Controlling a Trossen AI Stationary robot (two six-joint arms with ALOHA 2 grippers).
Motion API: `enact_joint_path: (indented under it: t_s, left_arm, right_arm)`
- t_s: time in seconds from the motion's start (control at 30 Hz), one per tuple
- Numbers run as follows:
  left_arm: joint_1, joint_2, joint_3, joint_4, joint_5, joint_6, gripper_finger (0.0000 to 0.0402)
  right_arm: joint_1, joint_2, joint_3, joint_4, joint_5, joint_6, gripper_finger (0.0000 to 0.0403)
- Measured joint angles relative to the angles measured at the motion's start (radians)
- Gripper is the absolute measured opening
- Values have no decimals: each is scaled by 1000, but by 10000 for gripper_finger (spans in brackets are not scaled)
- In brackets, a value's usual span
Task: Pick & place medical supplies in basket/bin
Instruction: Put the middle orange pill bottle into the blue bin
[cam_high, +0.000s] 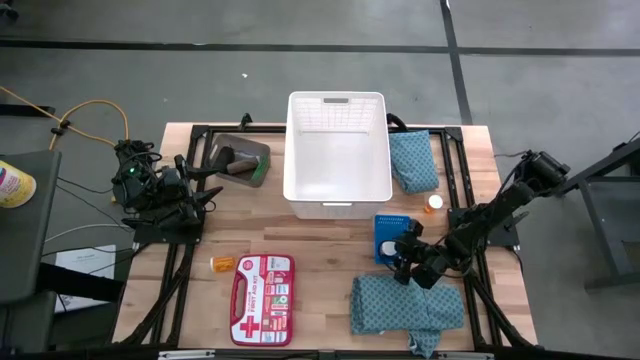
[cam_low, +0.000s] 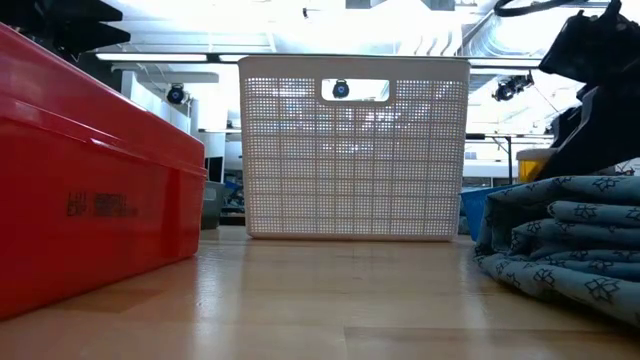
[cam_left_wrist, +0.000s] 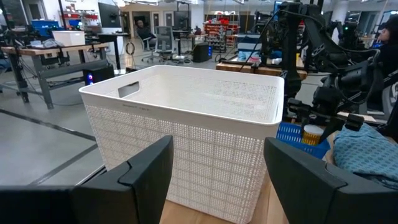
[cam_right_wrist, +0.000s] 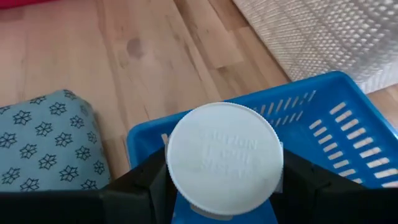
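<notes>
Right pincer (cam_right_wrist: 217, 186) sits half-open around the bottle's white cap (cam_right_wrist: 224, 155), inside the blue tray (cam_right_wrist: 348, 124). Probably light, rigid, slick plastic, so grip the cap's sides squarely. Left pincer (cam_left_wrist: 217, 180) waits open.

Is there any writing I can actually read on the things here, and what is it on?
"FIRST AID": on the red kit, beside a red cross; its smaller print is too small to read.
"CAUTION": embossed on the white cap between the right gripper's fingers; the lines below are too faint.
Embossed text on the kit's side in the low view: unreadable.
</notes>
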Motion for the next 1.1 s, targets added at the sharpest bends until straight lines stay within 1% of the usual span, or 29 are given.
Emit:
enact_joint_path:
  t_s: [0.2, 0.73, 0.83, 1.1]
  left_arm:
    - [0, 0, 0, 0, 0, 0, 242]
    - [0, 0, 0, 0, 0, -3, 242]
    - [0, 0, 0, 0, 0, 1, 242]
    - [0, 0, 0, 0, 0, -2, 242]
  right_arm:
    - [-37, 0, 0, 1, -50, -9, 194]
    - [-42, 0, 0, 1, -64, -1, 195]
    - [-42, 0, 0, -2, -67, 15, 207]
    - [-42, 0, 0, -1, -66, 17, 258]
